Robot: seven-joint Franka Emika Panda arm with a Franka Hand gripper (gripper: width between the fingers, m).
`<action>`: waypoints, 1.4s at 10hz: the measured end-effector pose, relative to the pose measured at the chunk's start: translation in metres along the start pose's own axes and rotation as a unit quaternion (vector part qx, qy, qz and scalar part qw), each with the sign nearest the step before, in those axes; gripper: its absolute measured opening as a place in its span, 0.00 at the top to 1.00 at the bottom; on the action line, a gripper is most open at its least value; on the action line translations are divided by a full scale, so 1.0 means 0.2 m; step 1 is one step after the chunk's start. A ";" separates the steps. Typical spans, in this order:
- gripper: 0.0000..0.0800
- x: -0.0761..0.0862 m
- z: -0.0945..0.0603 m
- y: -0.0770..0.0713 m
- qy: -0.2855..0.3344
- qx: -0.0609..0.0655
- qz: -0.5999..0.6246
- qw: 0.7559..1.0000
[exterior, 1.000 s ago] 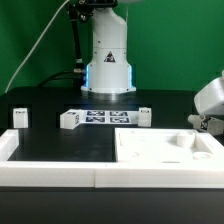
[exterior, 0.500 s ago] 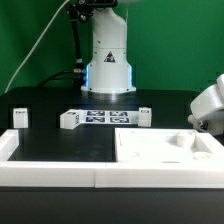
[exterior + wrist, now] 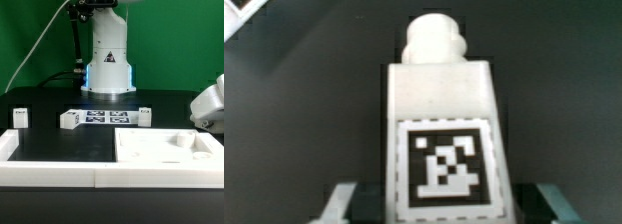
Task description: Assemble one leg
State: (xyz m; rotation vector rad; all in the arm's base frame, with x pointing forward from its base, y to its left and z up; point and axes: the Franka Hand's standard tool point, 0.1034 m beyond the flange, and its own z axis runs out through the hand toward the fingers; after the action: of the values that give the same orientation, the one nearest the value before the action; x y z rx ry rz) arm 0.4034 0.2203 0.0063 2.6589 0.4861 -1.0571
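In the wrist view a white leg (image 3: 446, 100) with a black-and-white marker tag fills the middle, its rounded screw tip pointing away from the camera. My gripper (image 3: 446, 205) has a finger on each side of the leg's tagged end and looks shut on it. In the exterior view my gripper (image 3: 203, 120) hangs at the far right edge, just above the black table, and the held leg is mostly hidden behind it. The large flat white square part (image 3: 150, 150) lies at the front right, beside and below the gripper.
Three more white legs lie on the table: one at the left (image 3: 18, 117), one left of centre (image 3: 68, 120), one right of centre (image 3: 143, 116). The marker board (image 3: 103, 118) lies between them. A white wall (image 3: 50, 172) runs along the front. The robot base (image 3: 108, 60) stands behind.
My gripper has shifted slightly toward the exterior view's left at the right edge. The legs and the square part have not moved.
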 end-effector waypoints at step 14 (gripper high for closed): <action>0.64 -0.29 -0.32 0.39 0.142 0.019 0.022 0.989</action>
State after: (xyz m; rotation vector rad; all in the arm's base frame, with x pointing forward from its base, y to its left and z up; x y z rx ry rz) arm 0.4336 0.1569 0.0994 2.8532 0.4611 -0.6839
